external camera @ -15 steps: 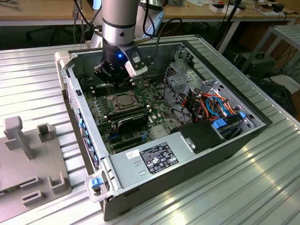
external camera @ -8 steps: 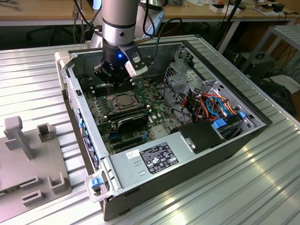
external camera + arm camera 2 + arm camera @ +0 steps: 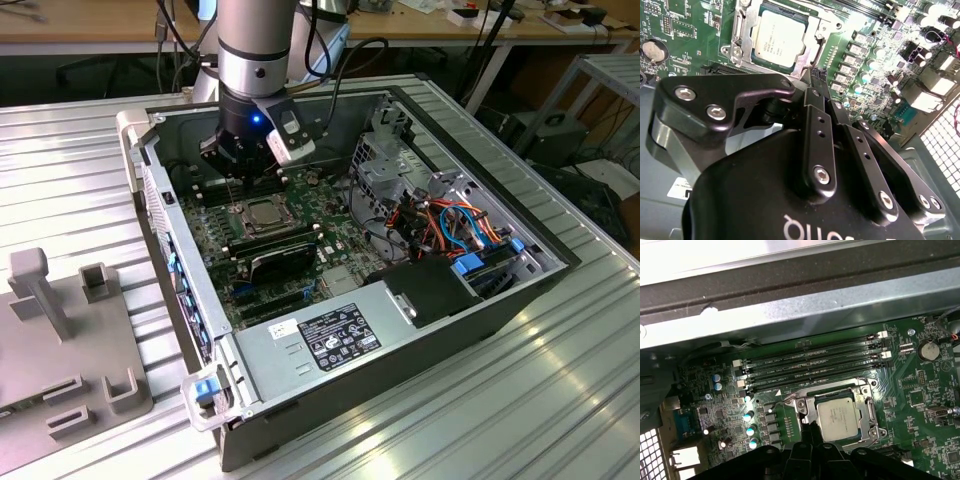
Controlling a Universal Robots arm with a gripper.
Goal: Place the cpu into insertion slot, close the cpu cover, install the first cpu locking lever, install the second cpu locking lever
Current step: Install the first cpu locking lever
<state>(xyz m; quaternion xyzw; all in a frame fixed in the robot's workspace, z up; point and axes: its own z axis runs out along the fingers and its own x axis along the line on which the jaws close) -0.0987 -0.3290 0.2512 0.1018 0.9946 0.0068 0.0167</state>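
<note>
end effector: my black two-fingered end effector (image 3: 815, 75) has its fingers (image 3: 818, 130) drawn together, and i see no gap at the tips. i cannot tell whether anything thin is pinched between them.
where i am: i hang low inside the open grey metal computer case (image 3: 480, 215), which stands on the ribbed silver metal bench (image 3: 560, 400).
tip position: in both wrist views my tips are just beside one corner of the thin square silvery metal cpu cover (image 3: 743, 31). i cannot tell whether they touch it.
cpu: the small flat square cpu with a silvery-grey metal top (image 3: 780, 37) lies level in the square dark insertion slot (image 3: 814, 31).
cpu cover: it lies down flat around the chip, and the metal top shows through its large window.
look of the chip: pale and matt, with faint print on the lid and edges parallel to the frame.
board: a green circuit board (image 3: 920, 410) surrounds the socket.
neighbours: four long narrow black memory slots (image 3: 810, 365) run side by side near one edge of the socket. a round silver coin cell (image 3: 926, 350) sits well apart from it.
</note>
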